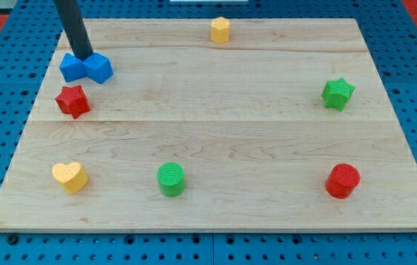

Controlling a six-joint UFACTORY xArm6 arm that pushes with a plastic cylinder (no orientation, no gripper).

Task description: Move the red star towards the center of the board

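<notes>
The wooden board (pixel 215 140) was the largest thing, one single board lying on the blue pegboard bench (pixel 414 73). My one rod came down from the view's top, and my tip (pixel 83 56) stood at the top edge of the blue blocks (pixel 86 68), near the far left corner; I cannot tell if it was really touching. I have no jaws, so nothing was clamped.

I counted eight blocks:
- two blue blocks
- two red: the red star (pixel 72 101) just below the blue ones near the left edge, and the red cylinder (pixel 342 180) near the bottom right corner
- two green: the green star (pixel 337 93) by the right edge, the green cylinder (pixel 170 179) by the bottom edge
- two yellow: the yellow heart (pixel 70 176) near the bottom left corner, the yellow hexagon (pixel 220 30) at the top edge
</notes>
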